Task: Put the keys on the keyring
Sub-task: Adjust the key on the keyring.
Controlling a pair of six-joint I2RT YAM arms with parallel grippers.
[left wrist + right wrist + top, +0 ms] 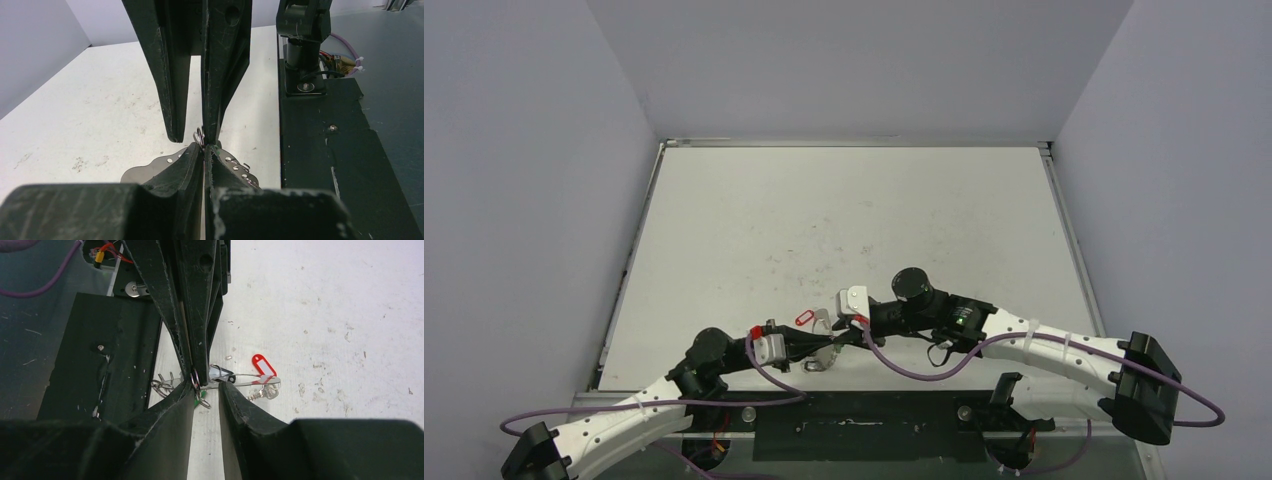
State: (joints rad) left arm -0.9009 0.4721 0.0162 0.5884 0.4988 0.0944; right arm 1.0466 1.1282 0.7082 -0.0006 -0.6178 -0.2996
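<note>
My left gripper (817, 346) is shut on the small split ring (195, 380) of the green-tagged key; a bit of the green tag (202, 401) hangs under it. It is shut in the left wrist view too (205, 149). My right gripper (209, 387) is open and meets it tip to tip, with its left fingertip (191, 386) touching that ring. The keyring (165, 385), a grey loop with small rings, is held up off the table at the fingertips. The red-tagged key (265, 392) with its red tag (262, 365) lies just beyond, also in the top view (804, 318).
The black base plate (854, 425) runs along the near table edge, right beside the grippers (100, 365). The right arm's base (302, 45) stands on it. Grey walls enclose the white table (854, 220) on three sides.
</note>
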